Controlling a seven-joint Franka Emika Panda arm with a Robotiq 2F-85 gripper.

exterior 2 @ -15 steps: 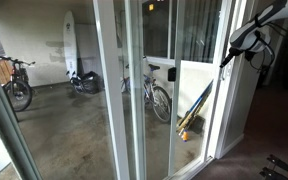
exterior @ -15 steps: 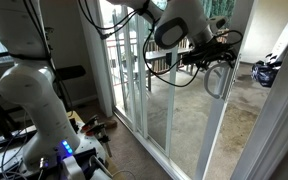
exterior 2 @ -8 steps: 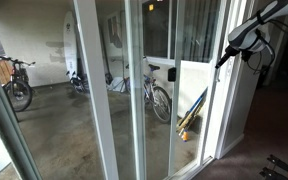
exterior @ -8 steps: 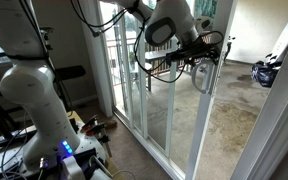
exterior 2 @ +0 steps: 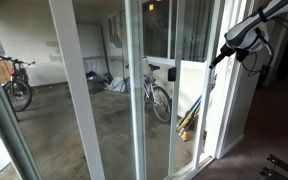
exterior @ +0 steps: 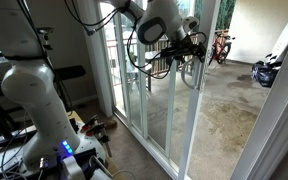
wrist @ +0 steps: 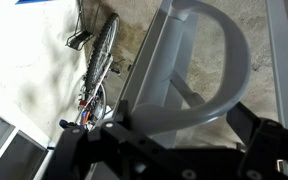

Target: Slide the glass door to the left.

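Observation:
The glass door is a tall clear panel in a slim white frame. Its grey curved loop handle fills the wrist view. My gripper has one dark finger on each side of the handle's lower bend and is open. In both exterior views the gripper is at the door's upright edge, at handle height. A white upright of the door stands near the camera in an exterior view. The doorway to the right of the door's edge is open to a concrete floor.
Fixed white-framed glass panels stand beside the door. The robot's white base and cables are indoors. Outside are bicycles and a dark bag.
The door has slid left with my gripper on its handle. The open gap at its right edge has widened, and the white upright has moved left in an exterior view.

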